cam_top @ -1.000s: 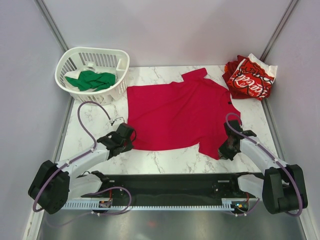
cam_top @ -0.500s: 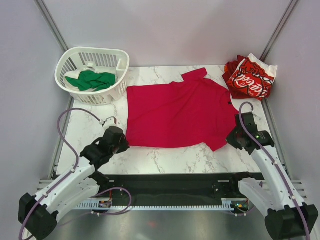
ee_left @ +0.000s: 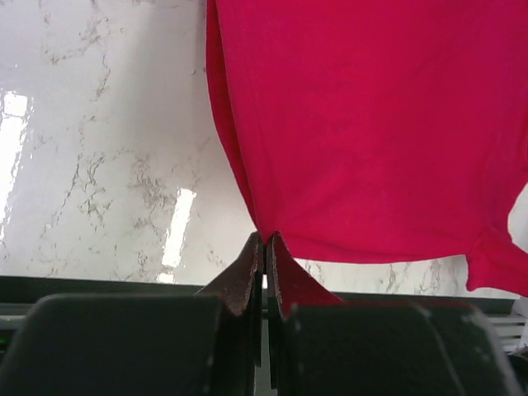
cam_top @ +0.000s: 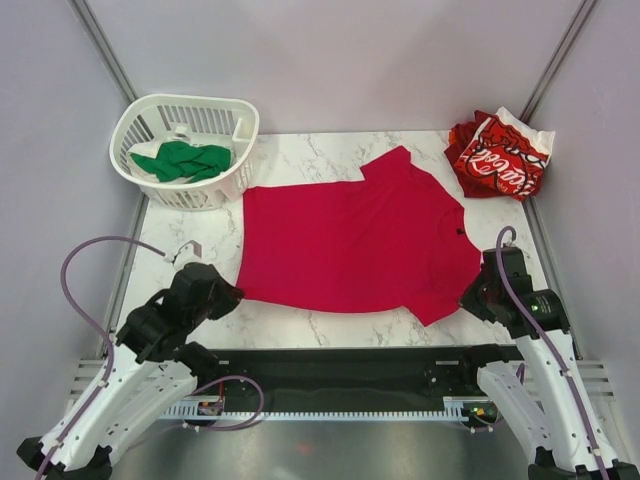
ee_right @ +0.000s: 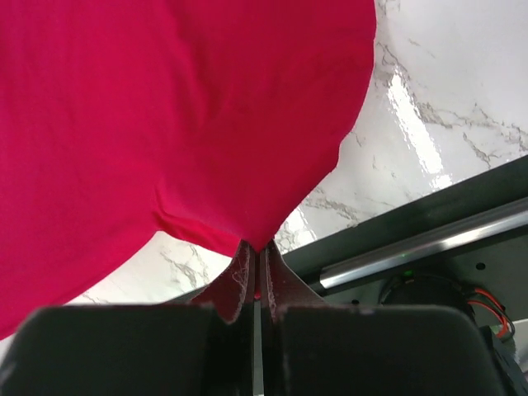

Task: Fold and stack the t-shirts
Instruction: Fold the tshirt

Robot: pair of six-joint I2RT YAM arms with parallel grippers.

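Left gripper [ee_left: 264, 241] is clamped on the near left hem corner of the crimson tee [cam_top: 350, 240], I'd say to draw the cloth taut for folding. The tee lies spread over the middle of the worktop [cam_top: 300, 150], mostly smooth, one sleeve pointing to the far edge. Right gripper [ee_right: 254, 249] is pinched shut on what looks like the near sleeve tip, pulling the opposite way.
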